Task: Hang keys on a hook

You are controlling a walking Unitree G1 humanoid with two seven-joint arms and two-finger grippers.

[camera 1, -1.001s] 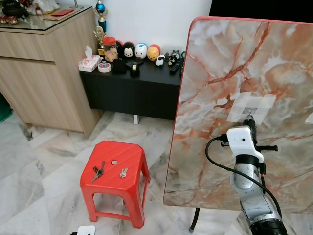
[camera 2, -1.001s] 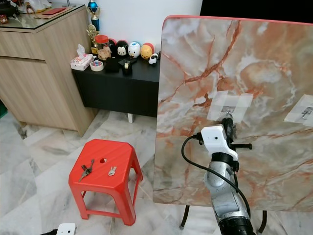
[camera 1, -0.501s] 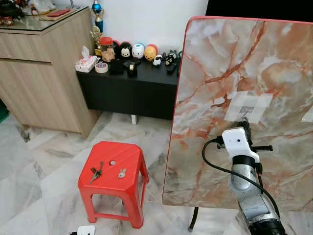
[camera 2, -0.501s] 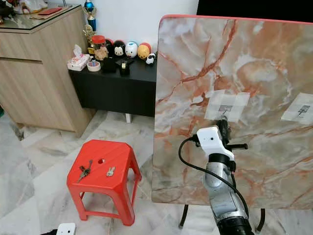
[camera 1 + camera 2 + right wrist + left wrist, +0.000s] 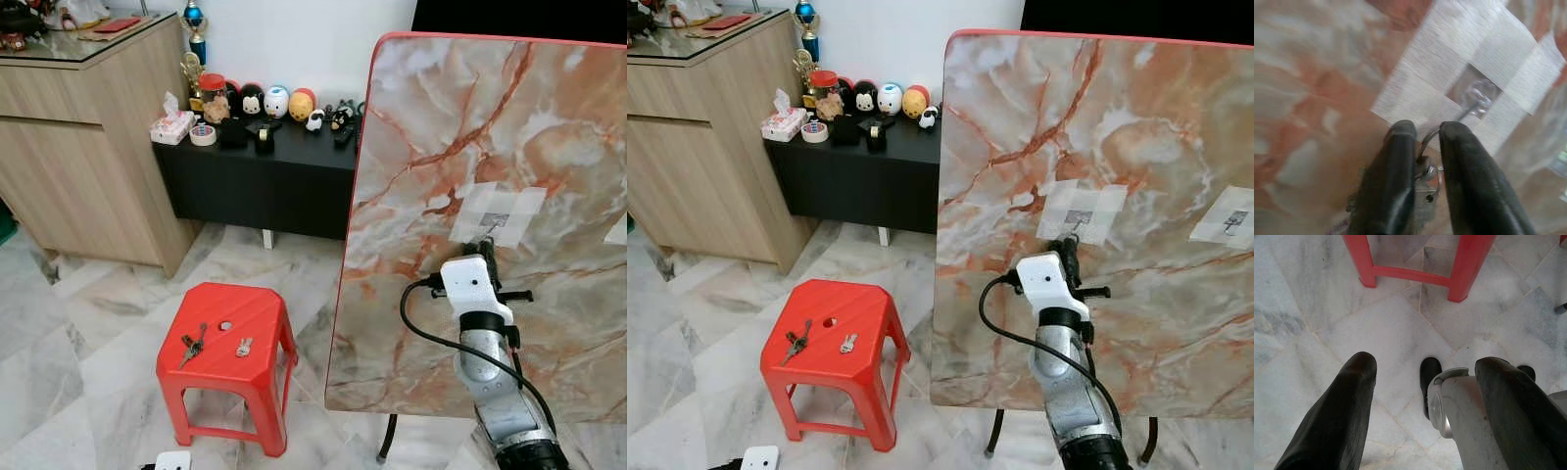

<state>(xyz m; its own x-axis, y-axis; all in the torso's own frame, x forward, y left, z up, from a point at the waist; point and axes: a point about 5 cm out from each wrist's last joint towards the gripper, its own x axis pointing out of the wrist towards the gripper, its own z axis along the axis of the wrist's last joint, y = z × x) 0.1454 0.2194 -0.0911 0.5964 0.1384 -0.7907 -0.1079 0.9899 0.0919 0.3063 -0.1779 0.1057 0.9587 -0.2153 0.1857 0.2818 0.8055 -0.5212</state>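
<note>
1. Keys (image 5: 1426, 188): pinched between the right gripper's (image 5: 1425, 134) two black fingers, just below the clear hook (image 5: 1476, 95). The metal ring reaches up toward the hook; whether it is over it, cannot tell.
2. Hook sits in a white tape patch (image 5: 497, 213) on the upright marble-patterned board (image 5: 441, 127).
3. Right wrist view gives the keys and hook close; head views give the arm raised at the patch, keys too small to see there.
4. Fingers nearly closed, clamped on the keys.
5. More keys (image 5: 194, 345) lie on the red stool (image 5: 265, 313), left of the board.
6. Left gripper (image 5: 1422, 377) hangs over the marble floor (image 5: 1312, 308), fingers spread apart, holding nothing.
</note>
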